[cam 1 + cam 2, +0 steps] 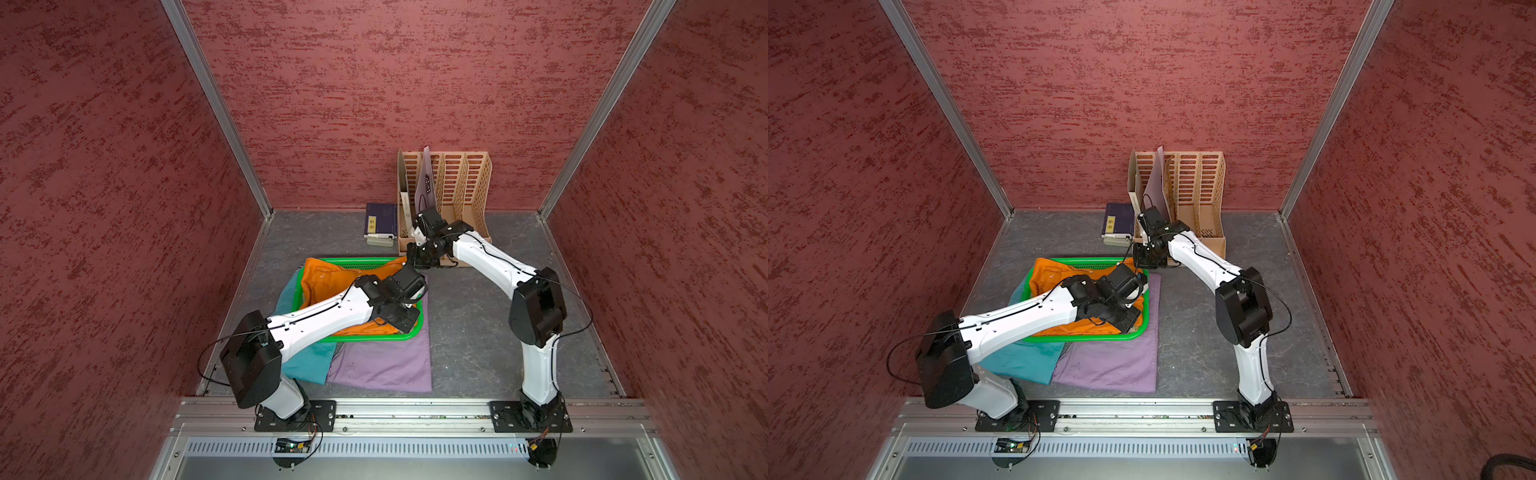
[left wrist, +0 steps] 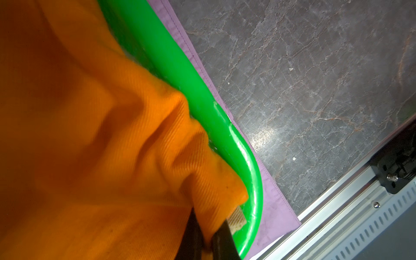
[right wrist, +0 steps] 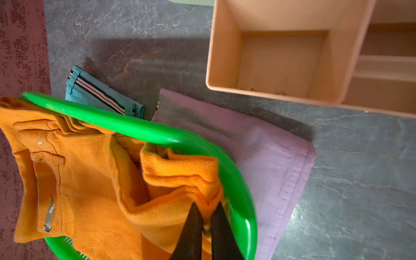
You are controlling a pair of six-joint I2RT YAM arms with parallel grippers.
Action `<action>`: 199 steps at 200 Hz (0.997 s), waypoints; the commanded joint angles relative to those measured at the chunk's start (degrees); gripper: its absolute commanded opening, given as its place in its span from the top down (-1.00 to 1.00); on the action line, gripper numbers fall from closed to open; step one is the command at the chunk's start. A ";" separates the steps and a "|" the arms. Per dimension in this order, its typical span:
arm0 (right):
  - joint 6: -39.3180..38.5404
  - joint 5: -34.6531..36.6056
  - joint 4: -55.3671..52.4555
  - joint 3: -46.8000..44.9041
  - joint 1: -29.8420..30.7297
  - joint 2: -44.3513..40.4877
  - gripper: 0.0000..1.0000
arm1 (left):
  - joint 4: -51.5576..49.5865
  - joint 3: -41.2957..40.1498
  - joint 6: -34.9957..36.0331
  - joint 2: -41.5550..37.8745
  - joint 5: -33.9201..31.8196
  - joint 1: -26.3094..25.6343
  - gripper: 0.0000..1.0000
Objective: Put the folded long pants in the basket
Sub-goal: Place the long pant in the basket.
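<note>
Orange pants (image 1: 328, 282) lie in the green basket (image 1: 374, 337), their waist draped over its left end. We see the left gripper (image 2: 211, 222) and the right gripper (image 3: 206, 216) each clamped tight on that cloth; lilac pants (image 1: 382, 365) and teal pants (image 1: 311, 361) lie under the basket.

Item: yellow label (image 1: 372, 226) on dark blue book (image 1: 384, 216), near, beyond the right fingers (image 3: 191, 231). Two dark marks, illegible.
</note>
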 commanded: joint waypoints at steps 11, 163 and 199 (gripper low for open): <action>0.73 -1.63 1.34 2.18 -0.41 0.69 1.00 | 3.06 -1.23 2.31 -10.03 7.79 1.29 1.00; 2.19 -1.71 1.83 -4.11 -0.75 -3.99 0.50 | 4.23 -5.32 5.40 -11.41 36.84 5.46 -0.48; 1.89 2.07 5.02 -9.04 -0.78 -9.34 0.54 | 7.44 -4.99 -0.17 -15.59 33.44 13.45 -0.48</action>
